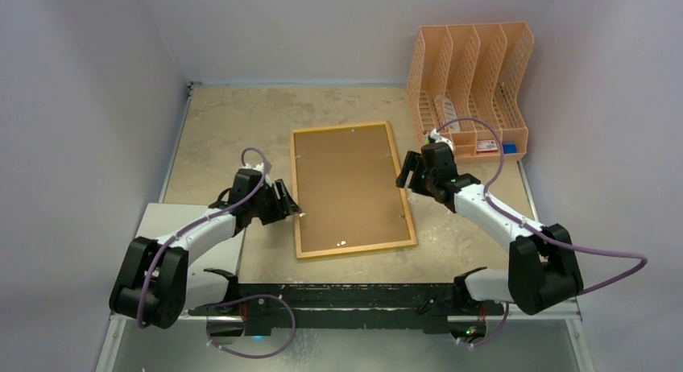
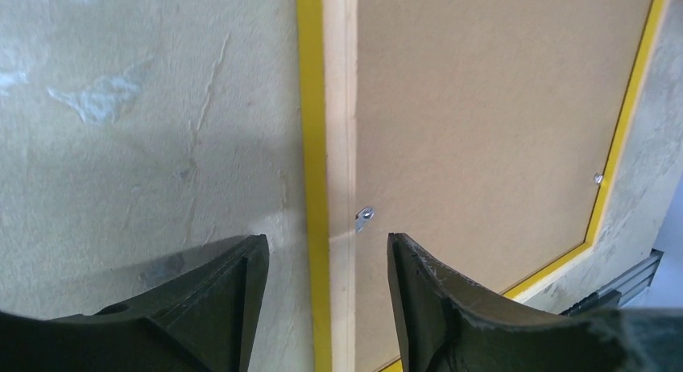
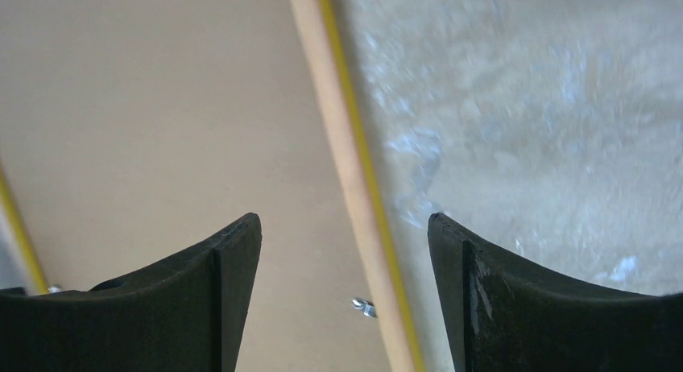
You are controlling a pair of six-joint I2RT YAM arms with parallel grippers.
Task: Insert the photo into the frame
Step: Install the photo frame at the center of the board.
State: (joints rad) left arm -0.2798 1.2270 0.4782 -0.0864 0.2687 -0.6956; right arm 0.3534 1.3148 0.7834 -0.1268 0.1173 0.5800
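Mottled beige stone-look table (image 1: 225,130) fills the walled cell; on it lies the large thin rectangular frame (image 1: 358,250), light wood back up, yellow face edge showing round the rim, with a plain brown backing board (image 1: 350,187) seated in it. The photo shows in no view; whether it lies under the board cannot be told.

The left gripper (image 2: 326,251) stands spread astride the rail at 8 o'clock of the frame, beside a small silver turn clip (image 2: 364,217); the right gripper (image 3: 345,227), also spread, straddles the rail at 3 o'clock, near another clip (image 3: 364,307); neither grips anything.

The step looks to be working the clips or taking both rails. Close squarely on the thin rail, both sides together; a one-sided pinch would likely skew the frame.

At 1 o'clock stands a peach plastic lattice file rack (image 1: 471,74); its slots hold a few small things, one white with red, one blue; too small to name.
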